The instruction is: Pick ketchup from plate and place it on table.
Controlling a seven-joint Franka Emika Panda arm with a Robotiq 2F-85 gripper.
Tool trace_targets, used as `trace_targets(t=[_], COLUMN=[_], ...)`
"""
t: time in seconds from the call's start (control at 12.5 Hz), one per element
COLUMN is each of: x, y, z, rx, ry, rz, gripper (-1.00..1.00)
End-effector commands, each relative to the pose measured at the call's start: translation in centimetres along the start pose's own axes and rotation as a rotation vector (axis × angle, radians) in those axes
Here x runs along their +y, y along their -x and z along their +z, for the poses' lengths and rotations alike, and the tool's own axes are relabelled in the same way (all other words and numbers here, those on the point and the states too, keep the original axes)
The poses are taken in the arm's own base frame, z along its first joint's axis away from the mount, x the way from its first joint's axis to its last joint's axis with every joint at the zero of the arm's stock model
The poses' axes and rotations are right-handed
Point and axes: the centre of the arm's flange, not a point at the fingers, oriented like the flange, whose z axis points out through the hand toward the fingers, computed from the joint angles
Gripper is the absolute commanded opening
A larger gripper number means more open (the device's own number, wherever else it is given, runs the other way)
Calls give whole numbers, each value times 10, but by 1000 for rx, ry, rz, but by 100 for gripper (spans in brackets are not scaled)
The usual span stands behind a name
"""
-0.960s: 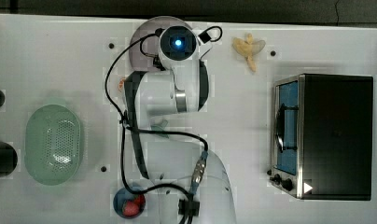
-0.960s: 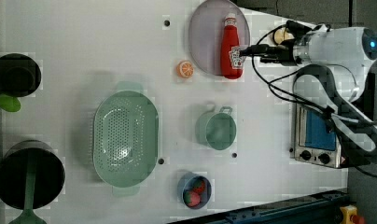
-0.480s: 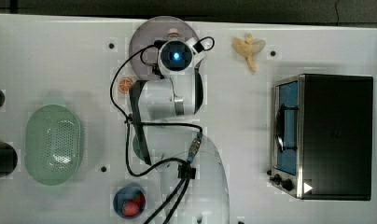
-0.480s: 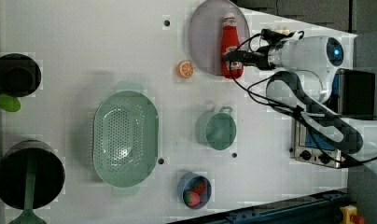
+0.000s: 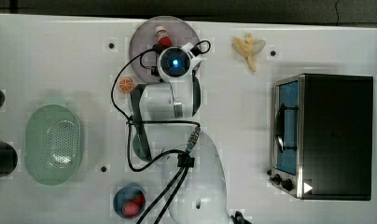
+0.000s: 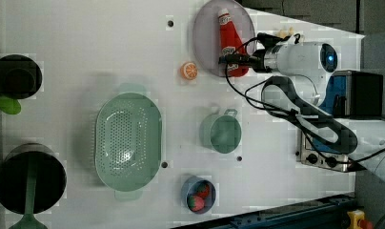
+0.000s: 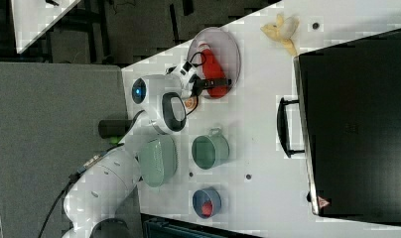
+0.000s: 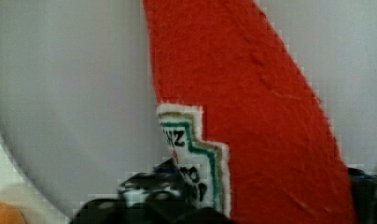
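On the pale lilac plate (image 6: pixel 206 36) at the far edge of the white desk (image 6: pixel 86 47), the ketchup (image 6: pixel 228 33) lies flat on its side, its white cap toward the plate's rim and its wider base toward the arm. The gripper (image 6: pixel 233 60) sits low over that base end; in the wrist view 1 dark finger (image 8: pixel 140 196) shows on the label side of the bottle and another on the opposite side, so the jaws straddle the body. Whether they are already pressing on it I cannot tell.

The bottle's surface in the wrist view looks fuzzy and cloth-like, so I judge it a light, soft toy: easy to lift, grippy, not fragile, but likely to squash and sag if pinched at the thin neck. The broad lower body, across its narrow width near the label, seems the best hold. An orange slice (image 6: pixel 189 70) lies on the desk just beside the plate, so the set-down should avoid it.
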Motion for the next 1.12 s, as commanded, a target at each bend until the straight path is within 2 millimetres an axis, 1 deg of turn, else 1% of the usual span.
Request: trace_targets(t=[0.08, 0.24, 0.32, 0.4, 0.56, 0.72, 0.88, 0.96, 1.04, 1.12], x=[3, 1, 0, 1, 1, 3, 6, 9, 15, 23], y=[-9, -11, -18, -25, -37, -39, -33, -26, -17, -5], z=[-20, -26, -38, -56, -103, -156, -212, -238, -259, -275], rx=[32, 43, 66, 93, 132, 103, 59, 40, 17, -4], ry=[3, 1, 0, 0, 3, 11, 19, 26, 38, 50], rz=[-36, -37, -27, -16, 6, 38, 61, 70, 81, 99], gripper=[30, 30, 30, 30, 30, 30, 30, 30, 30, 30])
